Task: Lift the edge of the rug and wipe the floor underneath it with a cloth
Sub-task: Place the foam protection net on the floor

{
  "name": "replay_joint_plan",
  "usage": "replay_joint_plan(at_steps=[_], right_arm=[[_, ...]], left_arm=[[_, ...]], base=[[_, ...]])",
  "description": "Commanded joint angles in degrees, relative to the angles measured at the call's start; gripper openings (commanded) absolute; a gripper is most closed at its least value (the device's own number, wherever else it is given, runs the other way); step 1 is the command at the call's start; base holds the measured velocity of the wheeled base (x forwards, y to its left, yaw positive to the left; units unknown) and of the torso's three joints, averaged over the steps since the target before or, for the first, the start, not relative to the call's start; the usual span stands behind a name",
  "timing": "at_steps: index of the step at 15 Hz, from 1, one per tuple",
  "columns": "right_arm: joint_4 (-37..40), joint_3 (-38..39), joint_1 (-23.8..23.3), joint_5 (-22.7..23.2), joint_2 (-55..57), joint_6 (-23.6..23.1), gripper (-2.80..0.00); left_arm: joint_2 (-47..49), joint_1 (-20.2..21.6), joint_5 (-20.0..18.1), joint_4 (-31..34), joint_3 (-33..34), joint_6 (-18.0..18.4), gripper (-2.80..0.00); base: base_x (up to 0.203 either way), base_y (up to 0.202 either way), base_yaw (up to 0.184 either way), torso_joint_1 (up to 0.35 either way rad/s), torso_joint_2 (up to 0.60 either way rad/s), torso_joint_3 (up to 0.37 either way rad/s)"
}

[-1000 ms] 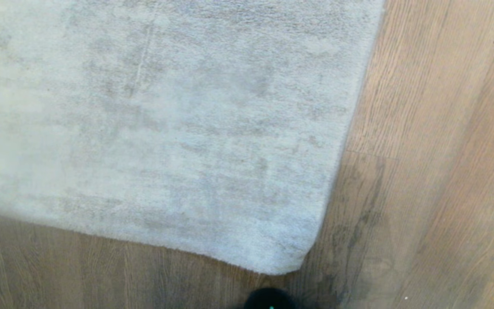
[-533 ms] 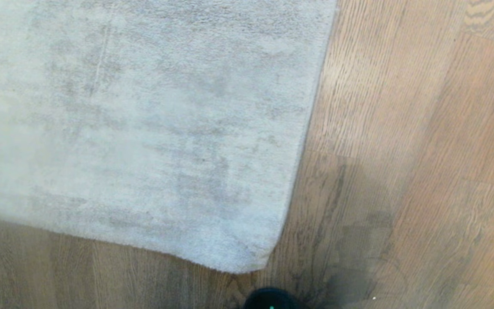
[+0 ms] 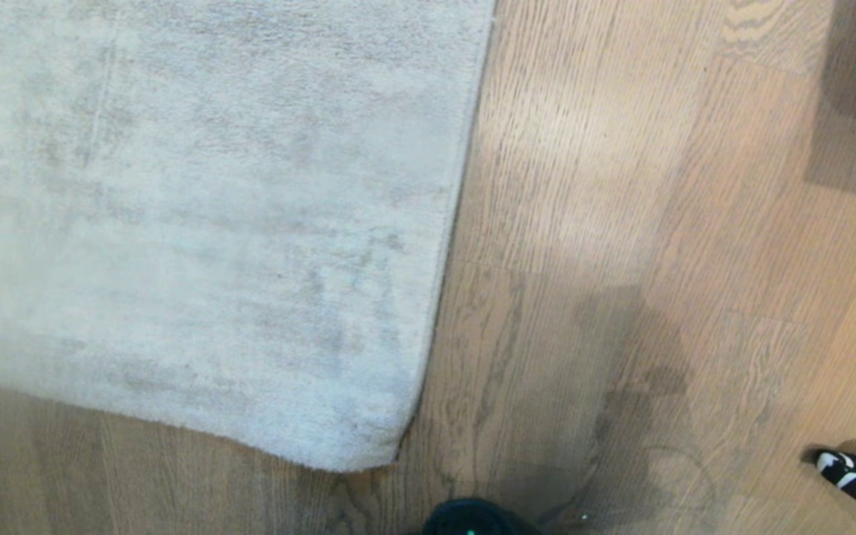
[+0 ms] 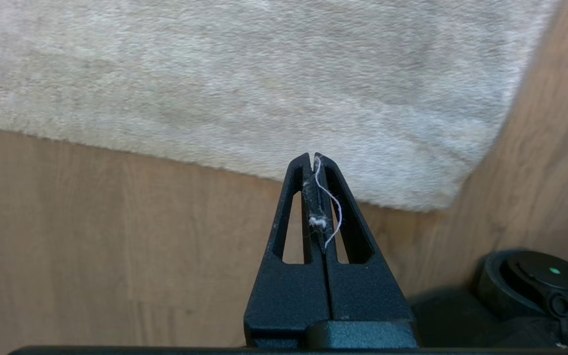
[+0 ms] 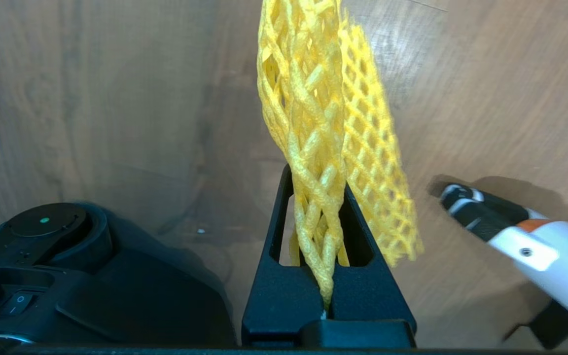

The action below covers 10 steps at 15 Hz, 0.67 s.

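While the camera swings right, shifts rug edge [image 3: 428, 357] leftward on floor [image 3: 621, 223], reveals striped tip [image 3: 855, 475]; left tool [image 4: 313, 157] pressed together, right tool [image 5: 319, 177] pinching cloth [image 5: 323, 123].

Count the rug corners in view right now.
1: the rug's rounded corner lies flat on the floor low in the head view, ahead of the left gripper. Other corners are out of frame.

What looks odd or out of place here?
A white thread and lint cling between the left gripper's shut jaws. A white tool with a striped tip lies on the floor. The rug edge lies flat and undamaged.
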Motion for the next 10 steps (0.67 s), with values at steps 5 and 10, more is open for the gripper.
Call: replay_joint_plan(at_steps=[5,10], right_arm=[[0.0,-0.1,0.0,0.0,0.1,0.0,-2.8],[0.0,0.0,0.0,0.0,0.1,0.0,-2.8]], left_arm=[[0.0,0.0,0.0,0.0,0.0,-0.1,-2.8],[0.0,0.0,0.0,0.0,0.0,-0.1,-2.8]], base=[[0.0,-0.118,-0.001,0.002,0.0,0.003],[0.0,0.0,0.0,0.0,0.0,0.0]])
